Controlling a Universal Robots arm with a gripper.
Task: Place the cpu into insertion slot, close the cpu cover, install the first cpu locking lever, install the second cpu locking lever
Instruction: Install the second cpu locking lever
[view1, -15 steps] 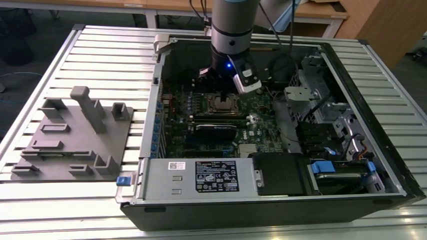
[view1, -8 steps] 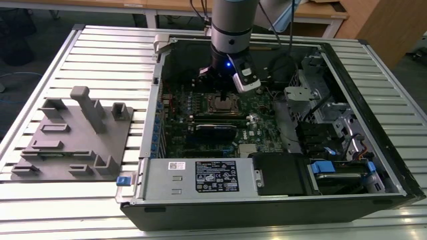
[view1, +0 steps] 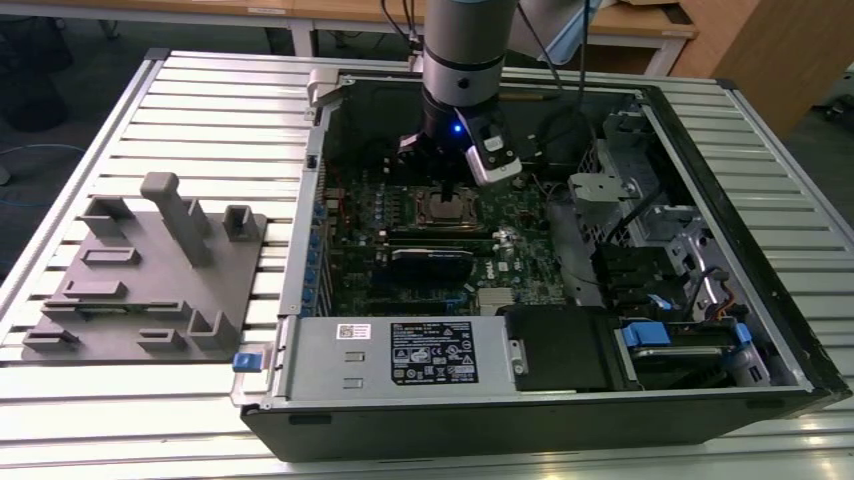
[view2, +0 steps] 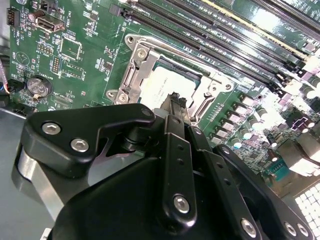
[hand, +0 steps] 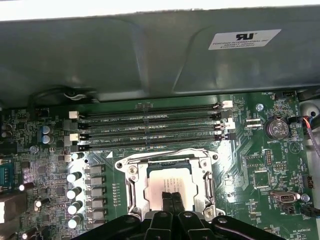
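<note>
The arm (view1: 463, 50) hangs straight down, its wrist vertical with a blue light glowing on it. The end effector (hand: 171, 196) points downward, its two black fingers (hand: 167, 202) pressed together side by side with no gap between their tips.

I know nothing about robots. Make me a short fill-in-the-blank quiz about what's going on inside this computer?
1. The cpu lies in the insertion slot, its pale face framed by the silvery cpu ____.
2. The gripper has its fingertips pressed ____ over the chip.
3. The circuit board around the socket is coloured ____.
4. In the exterior view, the grey moulded tray sits on the slatted table outside the case, on that view's ____.

Missing words: cover; together; green; left
</note>
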